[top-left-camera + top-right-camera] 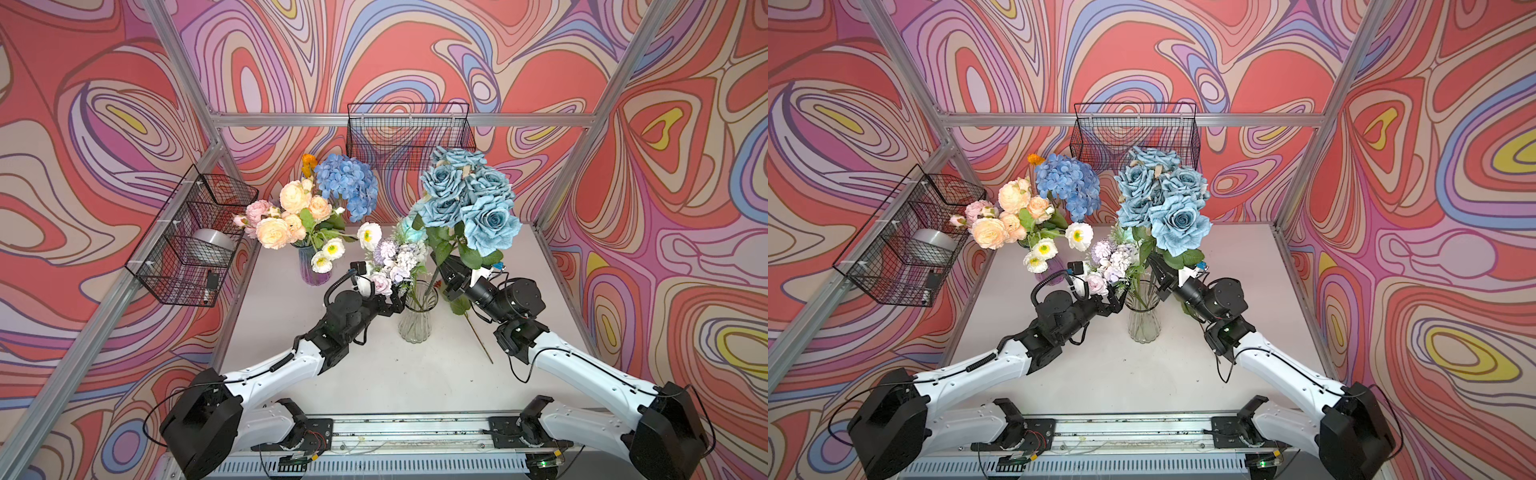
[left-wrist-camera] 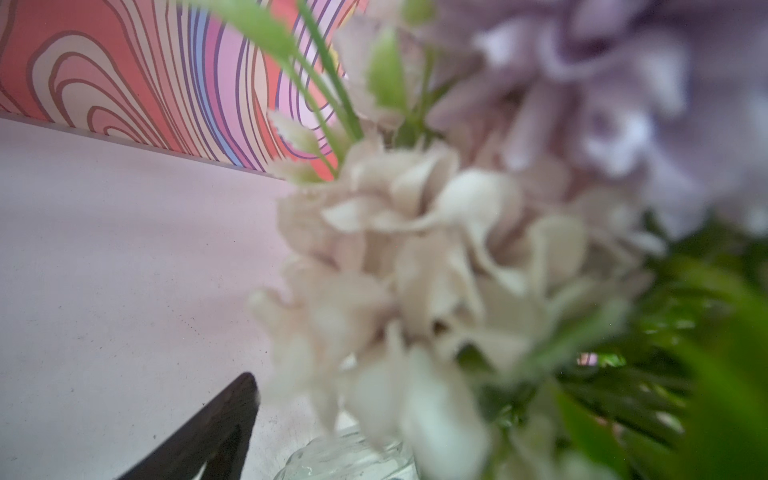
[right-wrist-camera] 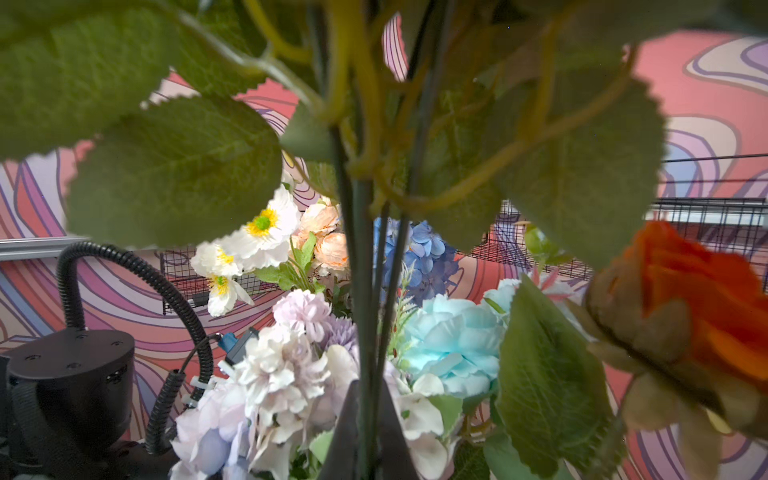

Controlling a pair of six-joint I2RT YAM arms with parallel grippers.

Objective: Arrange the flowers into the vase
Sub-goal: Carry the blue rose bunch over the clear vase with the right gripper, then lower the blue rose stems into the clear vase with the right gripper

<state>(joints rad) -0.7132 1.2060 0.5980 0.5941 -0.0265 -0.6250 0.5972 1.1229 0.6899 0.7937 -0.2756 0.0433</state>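
A big bunch of teal roses [image 1: 478, 208] hangs just beside and above a clear glass vase [image 1: 417, 320] on the tabletop [image 1: 332, 374], its stems clamped tight in the right pincer [image 3: 370, 399]. The left pincer [image 1: 397, 302] gapes wide, empty, beside the vase's rim. Lilac blooms [image 1: 399, 257] already crowd the mouth. Lowered off-line, the stems might catch the rim or shove the lilac aside. With nothing bracing the glass, the top-heavy bunch could tip it over.

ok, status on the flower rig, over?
Hands: left hand open beside clear vase rim; right hand shut on teal roses, raised beside it. In the way: pastel bunch already crowding vase mouth.
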